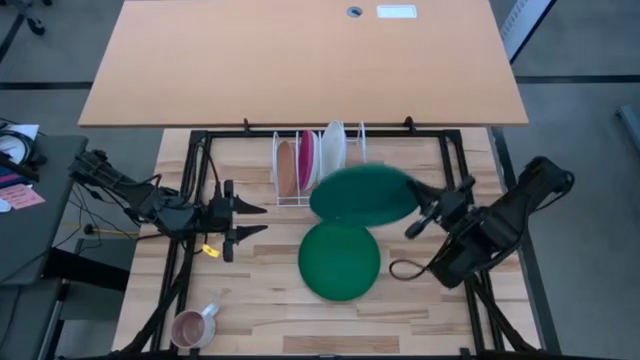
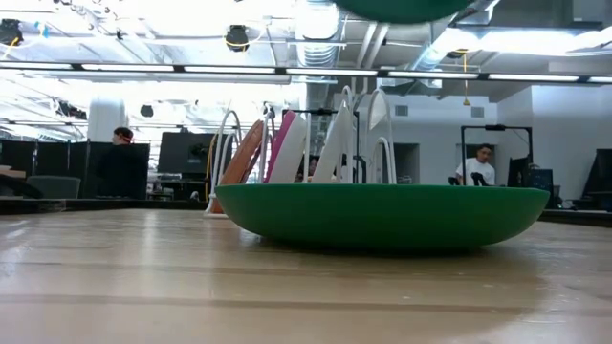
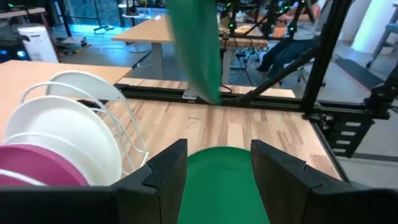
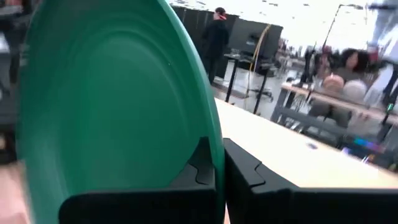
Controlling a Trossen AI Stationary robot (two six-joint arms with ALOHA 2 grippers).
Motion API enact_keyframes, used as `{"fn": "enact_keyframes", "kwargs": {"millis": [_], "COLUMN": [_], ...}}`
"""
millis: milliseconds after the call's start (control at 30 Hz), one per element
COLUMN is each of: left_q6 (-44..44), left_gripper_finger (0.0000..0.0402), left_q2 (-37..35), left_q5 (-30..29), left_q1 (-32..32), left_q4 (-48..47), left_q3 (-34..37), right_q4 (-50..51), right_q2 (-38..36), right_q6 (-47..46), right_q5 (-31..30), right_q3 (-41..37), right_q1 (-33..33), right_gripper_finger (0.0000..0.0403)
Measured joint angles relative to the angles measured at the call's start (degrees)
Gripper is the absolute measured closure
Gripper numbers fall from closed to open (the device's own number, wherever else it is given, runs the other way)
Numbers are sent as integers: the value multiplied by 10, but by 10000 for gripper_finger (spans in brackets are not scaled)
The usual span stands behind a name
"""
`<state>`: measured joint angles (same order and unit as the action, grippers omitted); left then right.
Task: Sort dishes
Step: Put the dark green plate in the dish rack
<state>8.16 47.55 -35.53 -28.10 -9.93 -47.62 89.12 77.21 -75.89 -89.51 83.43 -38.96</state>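
Note:
A white wire rack at the table's far middle holds an orange-brown plate, a magenta plate and white plates on edge. One dark green plate lies flat on the table's middle. My right gripper is shut on a second dark green plate, held in the air between the rack and the lying plate. My left gripper is open and empty, left of the lying plate. My right gripper pinches the green plate's rim between its two fingers, one finger on each face, at the plate's right edge. The fingers come from the table's right. The plate is lifted clear of the table and shows on edge in the left wrist view.
A small pink mug with a handle stands near the table's front left corner. A black frame runs around the table's sides. A larger desk lies beyond the far edge. People sit in the room behind.

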Motion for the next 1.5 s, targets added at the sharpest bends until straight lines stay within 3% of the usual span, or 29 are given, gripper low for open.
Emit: {"fn": "enact_keyframes", "kwargs": {"millis": [100, 467, 867, 1267, 1400, 1500], "left_q6": [12, 67, 74, 39, 49, 51], "left_gripper_finger": [230, 230, 230, 230, 230, 230], "left_q2": [0, 0, 0, 0, 0, 3], "left_q5": [-13, -58, -59, -60, -60, -60], "left_q1": [0, 0, 0, 18, 32, 34], "left_q4": [-20, -77, -78, -61, -61, -61], "left_q3": [0, 0, 0, 0, 0, 0], "right_q4": [-15, -159, -195, -241, -298, -395], "right_q2": [-7, -3, -3, -1, 0, 0], "right_q6": [12, 237, 254, 246, 264, 359], "right_q5": [-9, -6, -5, 5, 11, 11], "right_q3": [7, 17, 17, 17, 17, 17], "right_q1": [0, 7, -11, 12, 5, 10], "right_gripper_finger": [393, 393, 392, 392, 392, 392]}}
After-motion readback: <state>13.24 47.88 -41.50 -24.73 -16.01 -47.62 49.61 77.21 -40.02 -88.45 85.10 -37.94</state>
